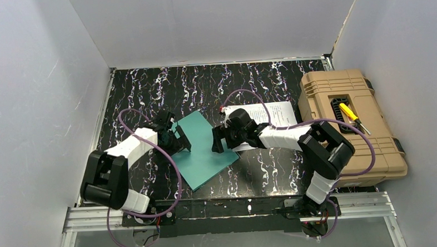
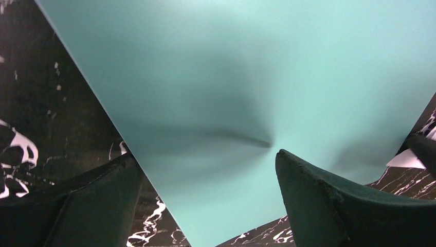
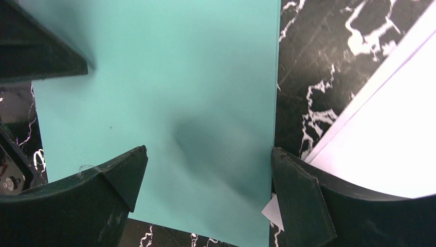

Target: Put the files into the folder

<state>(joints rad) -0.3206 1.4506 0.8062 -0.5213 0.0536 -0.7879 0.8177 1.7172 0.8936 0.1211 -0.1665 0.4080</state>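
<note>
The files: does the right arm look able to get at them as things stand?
Probably yes: the files lie flat beside the folder, right next to the right arm's open fingers, with nothing lying on them.

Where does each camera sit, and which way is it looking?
Top: above and behind the arms, looking down on the table, folder, files and toolbox; left arm and right arm show.
Left wrist: on the left arm, facing down at the folder; left jaws, open, at the bottom.
Right wrist: on the right arm, facing down at folder and files; right jaws, open, at the bottom.
Shared: both wrists see the folder.
</note>
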